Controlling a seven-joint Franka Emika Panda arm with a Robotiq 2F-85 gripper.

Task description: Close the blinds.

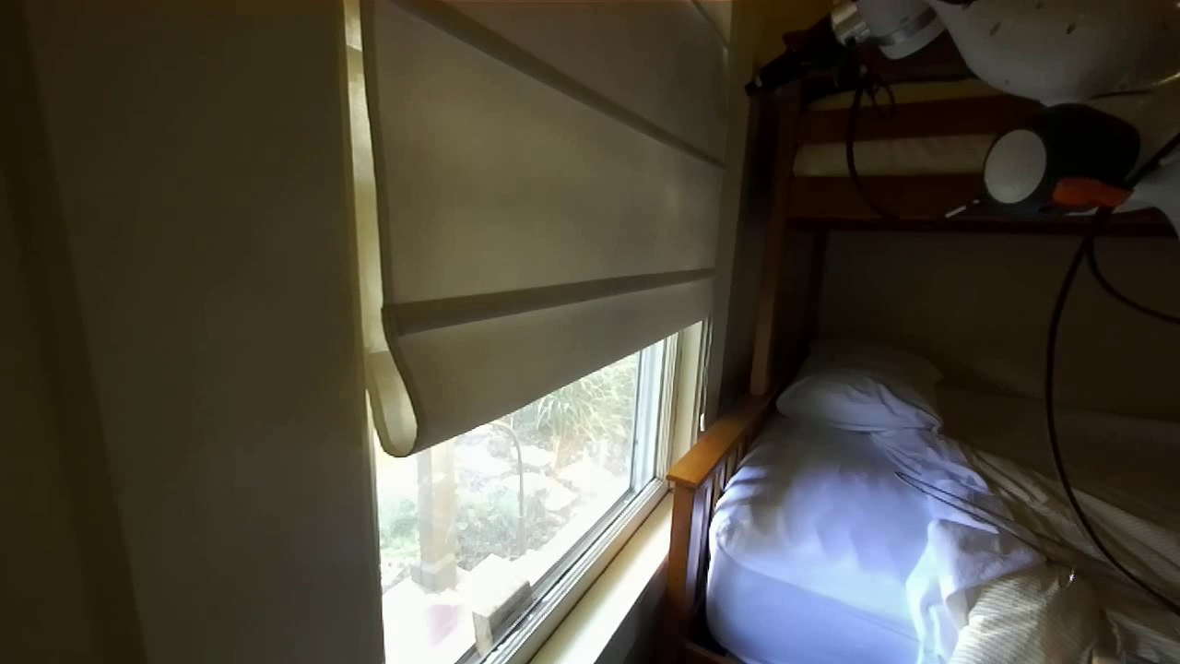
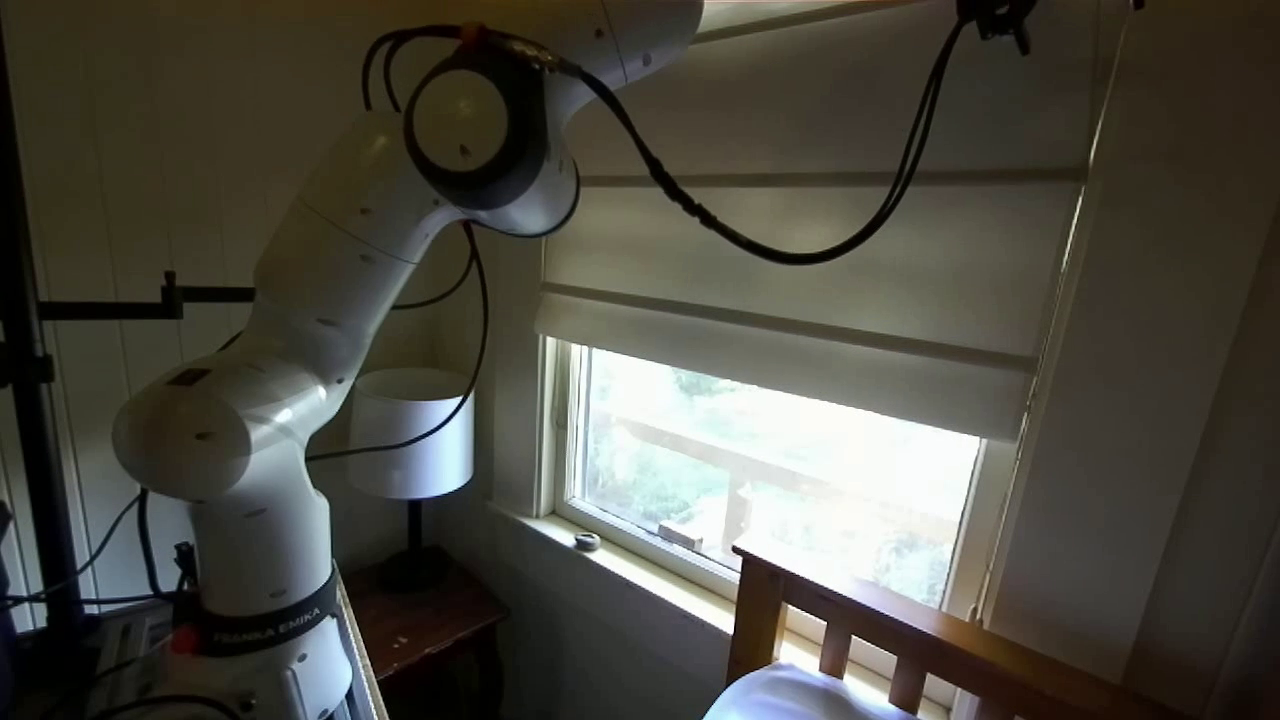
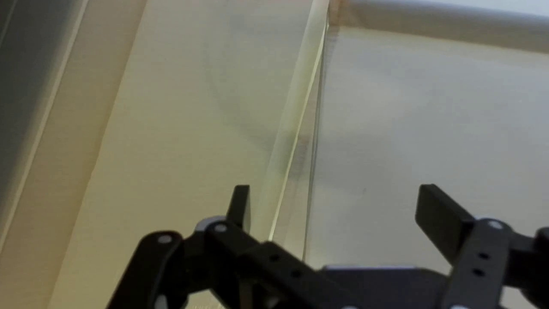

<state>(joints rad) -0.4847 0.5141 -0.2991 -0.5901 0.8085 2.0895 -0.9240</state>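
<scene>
Blinds: one wide fabric panel, partly lowered over the upper part of the window. Fold lines run along the horizontal axis; lowering runs vertically. The bottom hem hangs above the sill, leaving the lower window uncovered.

Arm: single unit. In both exterior views its tool end is at the upper right, higher than the hem.

Gripper: both fingers stand well apart; nothing appears clamped. In the wrist view, a side edge of the blinds passes lengthwise through the gap, nearer the left finger. Fabric lies to the right, pale trim or wall to the left. Fingertip contact cannot be determined.

Next move (judged): engage this edge, or the cord hanging at the right edge in an exterior view, then travel downward along the vertical axis.

Counts, largest to smallest:
- Bunk bed: 1.
- Window: 1.
- Blinds: 1.
- Arm: 1.
- Bedside table: 1, left of the window in an exterior view.
- Lamp: 1, on the table.
- Pillow: at least 1.
- Gripper: 1, with 2 fingers.
- Cord: 1 run; strands too fine to count.
- Small round object on the sill: 1.
</scene>
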